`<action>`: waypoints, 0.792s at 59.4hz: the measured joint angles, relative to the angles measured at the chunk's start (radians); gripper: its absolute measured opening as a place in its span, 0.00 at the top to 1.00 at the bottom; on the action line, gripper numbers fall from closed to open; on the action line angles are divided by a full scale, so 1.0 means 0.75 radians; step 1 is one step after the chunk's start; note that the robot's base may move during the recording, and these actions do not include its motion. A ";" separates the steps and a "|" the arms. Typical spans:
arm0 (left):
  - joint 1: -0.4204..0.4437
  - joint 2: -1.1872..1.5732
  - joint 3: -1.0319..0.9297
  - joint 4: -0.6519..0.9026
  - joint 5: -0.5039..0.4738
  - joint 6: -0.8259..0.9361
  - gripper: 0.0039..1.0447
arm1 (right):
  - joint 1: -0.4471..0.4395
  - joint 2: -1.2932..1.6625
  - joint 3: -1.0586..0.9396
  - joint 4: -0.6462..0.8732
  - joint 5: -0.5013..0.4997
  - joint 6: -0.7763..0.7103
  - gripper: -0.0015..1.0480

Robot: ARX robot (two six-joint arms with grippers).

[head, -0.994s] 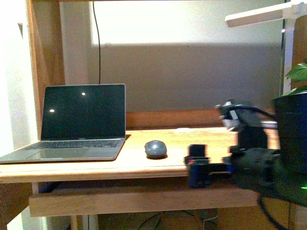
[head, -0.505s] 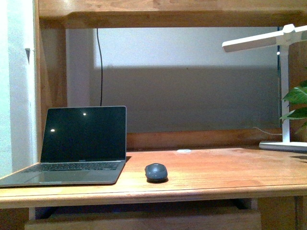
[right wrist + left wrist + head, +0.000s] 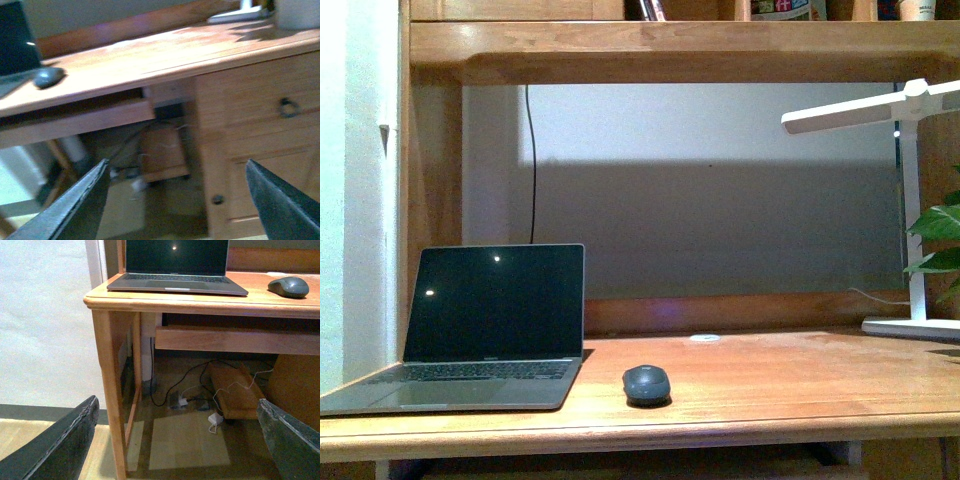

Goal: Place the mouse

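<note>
The dark grey mouse (image 3: 647, 384) rests on the wooden desk (image 3: 770, 385), just right of the open laptop (image 3: 480, 325). It also shows in the left wrist view as the mouse (image 3: 288, 286) and, blurred, in the right wrist view as the mouse (image 3: 48, 77). Neither arm appears in the front view. My left gripper (image 3: 180, 440) is open and empty, held low in front of the desk over the floor. My right gripper (image 3: 180, 200) is open and empty too, low before the desk's drawers.
A white desk lamp (image 3: 910, 200) stands at the desk's right, with plant leaves (image 3: 940, 240) beside it. A small flat white disc (image 3: 704, 338) lies behind the mouse. A shelf (image 3: 670, 45) spans above. Cables and a box (image 3: 232, 390) lie under the desk. Drawers (image 3: 260, 110) sit at its right.
The right arm, in view beside the mouse earlier, has dropped out of the front view. The camera has tilted upward, showing the shelf. The mouse has stayed put.
</note>
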 joint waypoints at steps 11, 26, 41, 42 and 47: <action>0.000 -0.001 -0.001 0.000 0.002 0.000 0.07 | 0.190 -0.081 -0.038 -0.031 0.281 -0.163 0.60; 0.000 -0.001 0.000 0.000 0.002 0.000 0.07 | 0.195 -0.300 -0.071 -0.219 0.289 -0.194 0.97; 0.000 -0.001 -0.001 0.000 0.002 0.000 0.07 | 0.196 -0.352 -0.109 -0.219 0.293 -0.195 0.97; 0.000 -0.001 -0.001 0.000 0.002 0.000 0.07 | 0.196 -0.352 -0.109 -0.219 0.293 -0.195 0.97; 0.000 -0.001 -0.001 0.000 0.002 0.000 0.07 | 0.196 -0.352 -0.109 -0.219 0.293 -0.195 0.97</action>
